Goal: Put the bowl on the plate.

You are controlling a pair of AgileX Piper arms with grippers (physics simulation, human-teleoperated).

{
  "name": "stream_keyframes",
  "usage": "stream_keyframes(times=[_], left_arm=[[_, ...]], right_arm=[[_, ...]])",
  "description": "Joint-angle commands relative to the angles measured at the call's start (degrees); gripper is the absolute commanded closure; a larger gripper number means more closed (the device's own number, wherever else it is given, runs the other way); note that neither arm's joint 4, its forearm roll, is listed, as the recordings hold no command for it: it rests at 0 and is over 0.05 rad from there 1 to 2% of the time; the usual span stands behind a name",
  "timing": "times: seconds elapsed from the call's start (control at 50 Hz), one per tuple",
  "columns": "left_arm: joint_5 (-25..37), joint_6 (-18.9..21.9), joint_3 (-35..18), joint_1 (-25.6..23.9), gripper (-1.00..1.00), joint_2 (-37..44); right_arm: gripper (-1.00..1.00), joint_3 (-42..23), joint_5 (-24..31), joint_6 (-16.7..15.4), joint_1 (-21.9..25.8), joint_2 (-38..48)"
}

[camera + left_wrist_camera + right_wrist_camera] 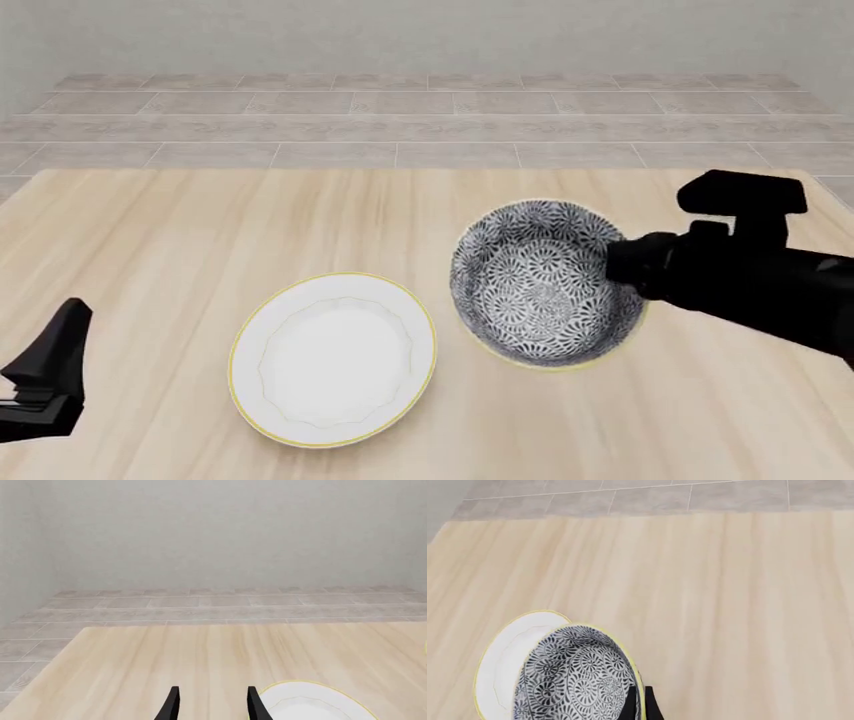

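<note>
In the front view, right gripper (617,262) jaws clamped on bowl (541,285) rim, fingertips hidden; left gripper (211,703) jaws apart.

Both arms are plain matte black with no visible markings, cables or screws: the right arm (747,275) is a thick rounded limb topped by a boxy block, while the left gripper (212,705) ends in two slim, tapering, blade-like black fingers (172,702).
</note>
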Motion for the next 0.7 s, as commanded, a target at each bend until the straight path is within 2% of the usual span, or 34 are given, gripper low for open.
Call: stream_keyframes(times=[0.02,0.48,0.56,0.7], left_arm=[[0.2,-0.12,-0.04,0.15,-1.0,-0.36],[2.09,-0.3,-0.43,0.24,-1.0,-2.18],[2.58,-0.29,-0.65,0.31,-1.0,-2.43],[4.06,-0.25,-0.91,0.31,-1.0,-3.66]], right_arm=[[1.0,-5.39,3.05,1.68,3.16,2.64],[1.0,-10.57,4.28,5.36,7.33,7.96],[1.0,-10.92,3.77,7.31,8.77,9.23],[1.0,-11.77,2.93,8.8,9.71,11.08]])
